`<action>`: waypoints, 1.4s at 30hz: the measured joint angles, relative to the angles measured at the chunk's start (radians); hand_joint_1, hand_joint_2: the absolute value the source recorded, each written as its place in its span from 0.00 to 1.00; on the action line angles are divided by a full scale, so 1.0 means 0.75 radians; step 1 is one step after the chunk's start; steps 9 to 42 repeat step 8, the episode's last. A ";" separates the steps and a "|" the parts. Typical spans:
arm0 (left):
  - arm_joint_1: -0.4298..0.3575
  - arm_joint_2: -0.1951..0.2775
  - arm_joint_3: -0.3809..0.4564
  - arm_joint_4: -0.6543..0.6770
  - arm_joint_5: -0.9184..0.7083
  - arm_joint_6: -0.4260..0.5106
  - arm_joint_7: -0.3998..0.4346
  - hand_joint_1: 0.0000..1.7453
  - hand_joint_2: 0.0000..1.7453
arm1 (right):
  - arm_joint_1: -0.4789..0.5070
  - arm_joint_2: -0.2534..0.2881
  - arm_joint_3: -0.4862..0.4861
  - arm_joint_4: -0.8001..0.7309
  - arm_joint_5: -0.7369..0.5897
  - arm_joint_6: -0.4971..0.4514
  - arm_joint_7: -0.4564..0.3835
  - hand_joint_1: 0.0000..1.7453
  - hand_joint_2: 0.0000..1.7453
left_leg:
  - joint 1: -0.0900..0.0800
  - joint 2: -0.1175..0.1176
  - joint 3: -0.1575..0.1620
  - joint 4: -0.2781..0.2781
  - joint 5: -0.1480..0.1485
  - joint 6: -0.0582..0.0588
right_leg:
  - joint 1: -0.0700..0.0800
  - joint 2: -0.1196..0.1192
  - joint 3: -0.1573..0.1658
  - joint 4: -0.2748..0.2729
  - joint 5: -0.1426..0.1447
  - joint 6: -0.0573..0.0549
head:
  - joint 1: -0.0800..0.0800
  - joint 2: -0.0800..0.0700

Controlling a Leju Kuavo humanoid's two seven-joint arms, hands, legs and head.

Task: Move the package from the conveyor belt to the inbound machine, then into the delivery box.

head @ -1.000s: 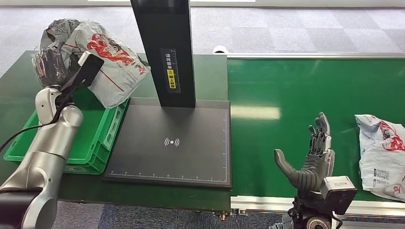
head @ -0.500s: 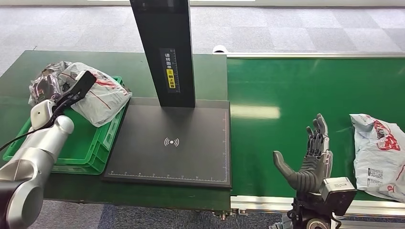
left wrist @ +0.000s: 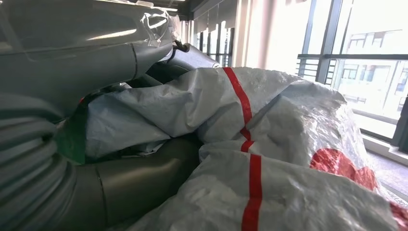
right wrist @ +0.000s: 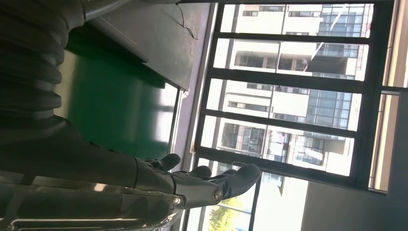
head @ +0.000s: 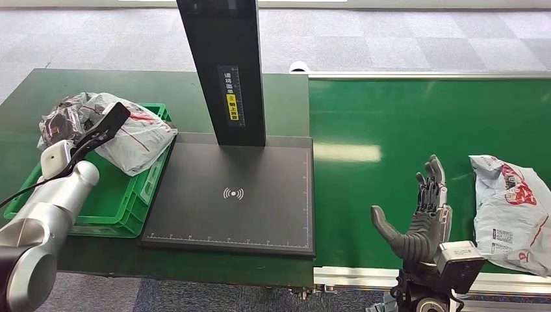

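Package number one point(head: 133, 133) — a white and grey mailer bag with red print — now lies low over the far right corner of the green delivery box point(head: 110, 195) at the left end of the counter point(head: 286, 97); a second ago it was held well above the box. The left hand point(head: 62, 120) is at the bag's left side, and the left wrist view shows grey fingers point(left wrist: 139, 173) wrapped in its folds, so I judge the hold is not yet let go. That drop suggests the last step for this bag is almost done; release is what remains.

A second package point(head: 510, 211) rides the green conveyor belt point(head: 390, 123) at the far right, and it has crept leftward over the same second toward the right hand point(head: 422, 221). That hand stands upright on the near edge of the belt with fingers spread and nothing in it — waiting, by the look of it.

Count: two packages, one delivery box, one inbound machine point(head: 230, 195) — a black scan plate with a tall black post — between box and belt, and two hands.
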State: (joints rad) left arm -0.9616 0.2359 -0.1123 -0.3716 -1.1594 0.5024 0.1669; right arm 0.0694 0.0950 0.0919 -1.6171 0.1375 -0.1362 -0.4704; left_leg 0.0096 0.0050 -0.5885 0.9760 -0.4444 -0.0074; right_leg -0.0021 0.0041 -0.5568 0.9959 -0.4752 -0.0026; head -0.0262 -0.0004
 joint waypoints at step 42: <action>0.001 0.012 0.000 0.004 -0.046 -0.012 0.088 0.10 1.00 | 0.000 0.000 0.000 0.000 0.001 -0.002 0.005 0.00 1.00 | 0.000 0.000 0.000 0.000 0.000 0.000 | 0.000 0.000 0.000 0.000 0.000 0.000 | 0.000 0.000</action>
